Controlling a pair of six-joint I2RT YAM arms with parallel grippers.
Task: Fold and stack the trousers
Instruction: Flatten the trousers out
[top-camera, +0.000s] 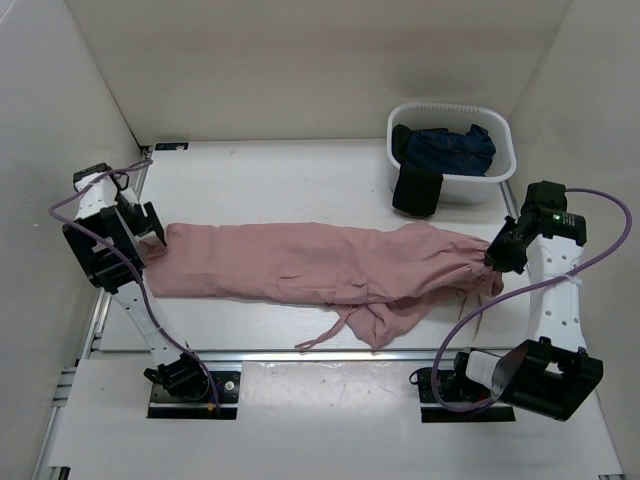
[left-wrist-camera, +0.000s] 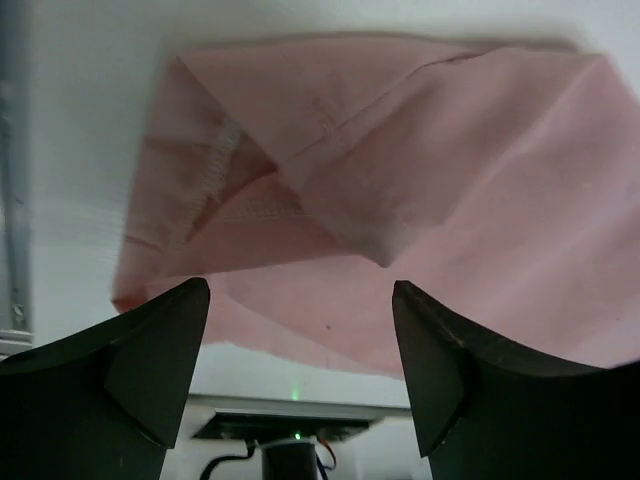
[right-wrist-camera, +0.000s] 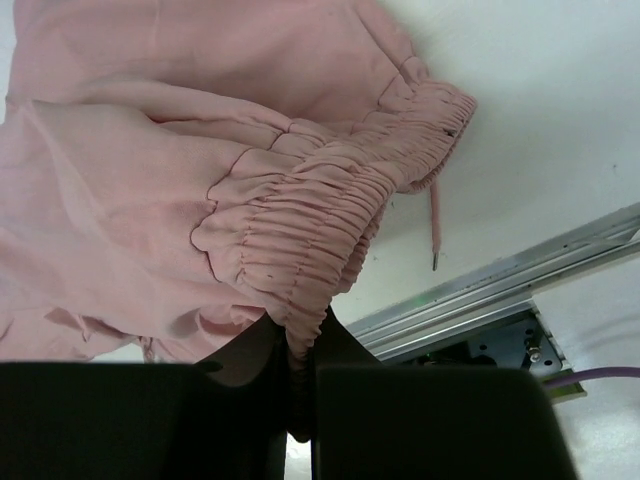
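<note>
White tabletop (top-camera: 280, 170) carries pink trousers (top-camera: 290, 265) stretched flat between the arms. Right gripper (right-wrist-camera: 298, 340) is clamped on the elastic waistband (right-wrist-camera: 300, 215), probably to carry it over for a fold. Left gripper (left-wrist-camera: 298, 290) hangs spread wide above the leg hem (left-wrist-camera: 215, 170).

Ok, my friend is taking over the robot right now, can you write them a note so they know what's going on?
Left hand: open, over the cuff end, gripping nothing.
Right hand: shut on the waistband.
Trousers: pink, stretched out full length across the table.
Basket: far right, with dark clothes in it.
Done: trousers laid out.
Left: grab the cuff, fold end to end, then stack.
</note>
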